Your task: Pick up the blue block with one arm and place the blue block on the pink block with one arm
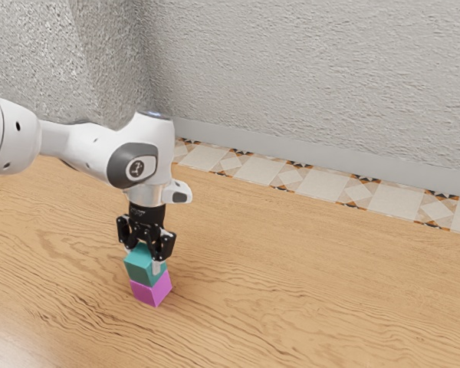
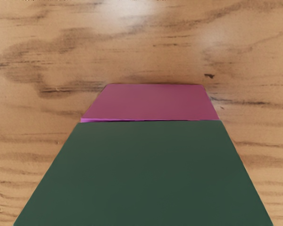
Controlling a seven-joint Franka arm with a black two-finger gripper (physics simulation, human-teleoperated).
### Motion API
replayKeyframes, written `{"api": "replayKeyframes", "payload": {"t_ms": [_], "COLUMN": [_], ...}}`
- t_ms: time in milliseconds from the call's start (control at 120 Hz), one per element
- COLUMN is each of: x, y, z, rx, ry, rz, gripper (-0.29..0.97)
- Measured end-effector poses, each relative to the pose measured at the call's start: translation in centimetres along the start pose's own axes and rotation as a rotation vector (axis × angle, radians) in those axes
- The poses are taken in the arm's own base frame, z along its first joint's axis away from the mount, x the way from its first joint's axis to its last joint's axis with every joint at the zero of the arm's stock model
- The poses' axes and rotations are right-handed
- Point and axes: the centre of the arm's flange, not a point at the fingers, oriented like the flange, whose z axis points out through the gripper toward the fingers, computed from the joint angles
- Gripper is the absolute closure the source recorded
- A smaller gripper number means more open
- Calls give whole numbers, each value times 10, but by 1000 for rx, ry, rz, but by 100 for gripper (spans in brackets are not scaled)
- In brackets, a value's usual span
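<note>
**One blue block on one pink block, fingers closed on the upper one**

Exterior view: there are two blocks, one arm and one table. The single white arm [image 1: 77, 146] comes in from the exterior view's left and points its hand straight down. Its two black fingers [image 1: 165, 245] press against opposite sides of the blue block [image 1: 140, 264], gripping it near its top. The blue block, teal in this light, rests on the pink block [image 1: 152, 291], set slightly toward the exterior view's left, so the stack is not quite flush. The pink block stands on the wooden table [image 1: 307, 291]. Beyond the table run a strip of patterned floor tiles [image 1: 322, 184] and a grey wall [image 1: 330, 69].

Wrist view: the same two blocks appear. The blue block [image 2: 141, 174] looks dark green and lies just under the hand. A band of the pink block's [image 2: 148, 101] side shows past its far edge, which the side camera cannot show. Wood grain of the table [image 2: 132, 42] surrounds both.
</note>
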Motion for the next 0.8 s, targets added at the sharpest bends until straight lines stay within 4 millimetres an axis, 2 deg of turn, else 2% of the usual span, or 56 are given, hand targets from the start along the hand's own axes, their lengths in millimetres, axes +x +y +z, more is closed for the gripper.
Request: {"api": "replayKeyframes", "payload": {"t_ms": [50,283,450,517,592,692,800], "x": [1,2,0,-4,-11,-13,-16], "y": [0,1,2,2,0,-4,13], "z": [0,0,-5,-20,-51,-83,-105], "rx": [1,-3,-2,0,3,0,5], "ry": [2,6,13,42,91,138,166], "rz": [-1,-3,-2,-4,-11,-17,24], "gripper": [31,12,5,4,3,2,1]}}
